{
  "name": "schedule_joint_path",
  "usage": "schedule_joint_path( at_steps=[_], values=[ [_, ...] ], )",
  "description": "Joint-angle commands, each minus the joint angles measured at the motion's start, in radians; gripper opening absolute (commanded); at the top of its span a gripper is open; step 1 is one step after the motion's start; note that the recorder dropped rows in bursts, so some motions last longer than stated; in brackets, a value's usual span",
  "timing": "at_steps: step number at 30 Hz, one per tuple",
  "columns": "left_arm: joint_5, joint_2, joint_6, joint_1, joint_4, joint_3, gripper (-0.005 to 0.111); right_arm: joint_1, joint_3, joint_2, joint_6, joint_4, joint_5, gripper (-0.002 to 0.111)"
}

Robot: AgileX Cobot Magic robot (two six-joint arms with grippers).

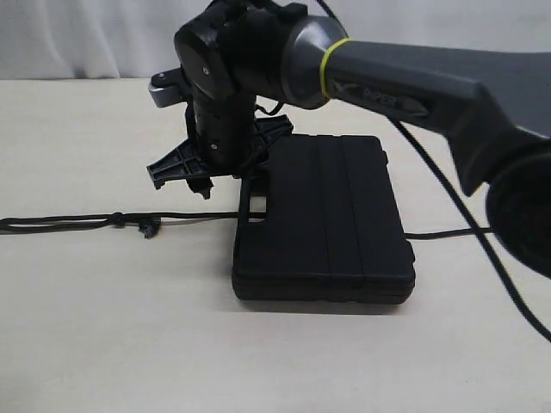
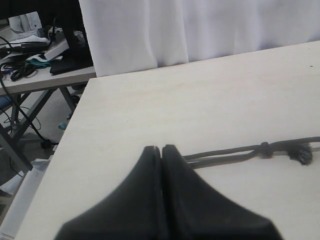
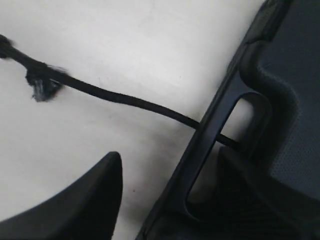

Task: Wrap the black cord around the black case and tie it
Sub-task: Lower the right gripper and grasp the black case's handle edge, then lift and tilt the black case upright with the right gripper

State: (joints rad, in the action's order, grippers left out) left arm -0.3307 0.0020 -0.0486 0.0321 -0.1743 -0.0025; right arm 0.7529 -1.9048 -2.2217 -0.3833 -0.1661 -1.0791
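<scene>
Plainly the black cord (image 1: 69, 221) is not yet wound. It lies flat on the pale table (image 1: 86, 327), running in from the left edge of the exterior view past a small knot (image 1: 116, 219) and a frayed tip (image 1: 151, 230), and on to the handle end of the black case (image 1: 344, 215). In the right wrist view we see it meet the bar of the handle slot (image 3: 225, 140) and show again inside the opening, so we judge that it passes under the bar and on beneath the case. The case lies flat near the middle of the table, lid up, and no cord crosses its ribs. A thin black line leaves its far side, and we judge that it is the same cord.

The right gripper (image 1: 225, 176) hangs just above the handle end with its jaws part open, holding nothing. The left gripper (image 2: 161, 150) is pressed closed above the cord further out on the table; we cannot tell whether any strand is caught in it.

By our reckoning only laying the cord under the case is done. Every turn around the case and the tie itself are left.
</scene>
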Motion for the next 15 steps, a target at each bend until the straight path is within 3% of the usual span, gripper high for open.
schedule_joint_path(
  at_steps=[1,15],
  values=[
    [0.007,-0.002,0.0,0.001,0.0,0.002,0.0,-0.023,-0.014,-0.037,-0.036,-0.037,0.016,0.054],
    [0.01,-0.002,0.0,0.001,0.0,0.002,0.0,-0.057,-0.014,-0.119,-0.077,-0.021,0.035,0.054]
  ],
)
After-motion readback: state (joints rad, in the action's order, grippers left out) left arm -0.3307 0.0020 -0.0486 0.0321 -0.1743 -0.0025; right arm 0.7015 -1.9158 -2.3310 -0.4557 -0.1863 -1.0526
